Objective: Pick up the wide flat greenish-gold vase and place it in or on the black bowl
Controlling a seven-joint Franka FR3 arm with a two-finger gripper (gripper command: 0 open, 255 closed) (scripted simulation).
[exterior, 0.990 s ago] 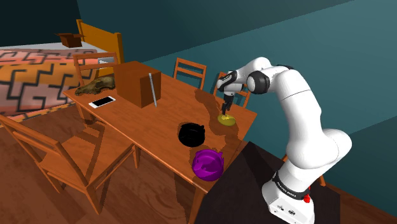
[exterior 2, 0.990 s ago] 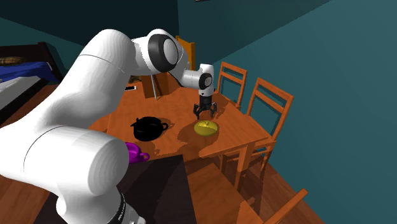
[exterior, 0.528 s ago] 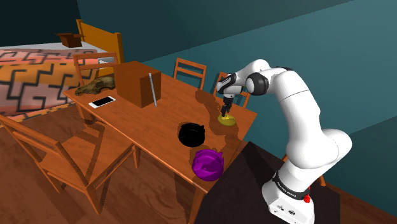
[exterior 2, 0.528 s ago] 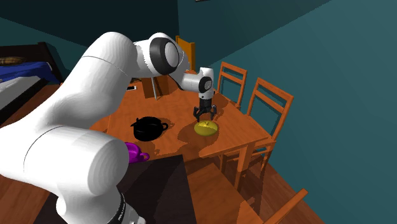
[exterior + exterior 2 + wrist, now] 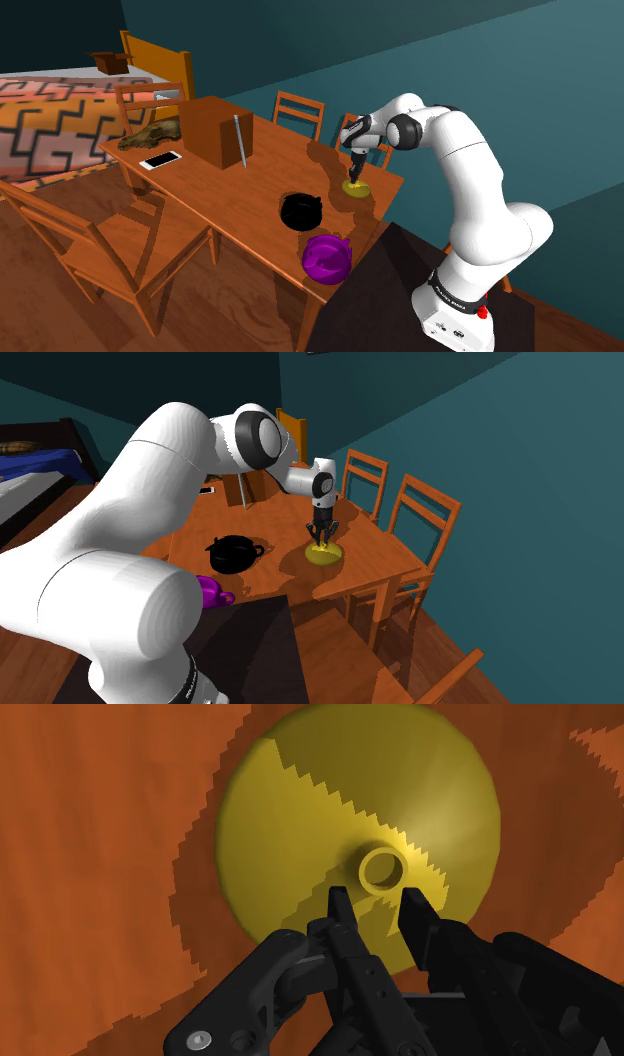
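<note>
Purple pot near table edge; brown box, white phone farther along.

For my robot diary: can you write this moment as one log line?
stage: pre-grasp | vase: on table, not held | tool: open, at vase neck | black bowl: apart from vase

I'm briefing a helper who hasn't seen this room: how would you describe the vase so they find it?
Find the wooden table, then the end under the black gripper. The vase there is a flat yellow-gold disc with a small ring neck, unlike the round black bowl and purple pot nearby.
</note>
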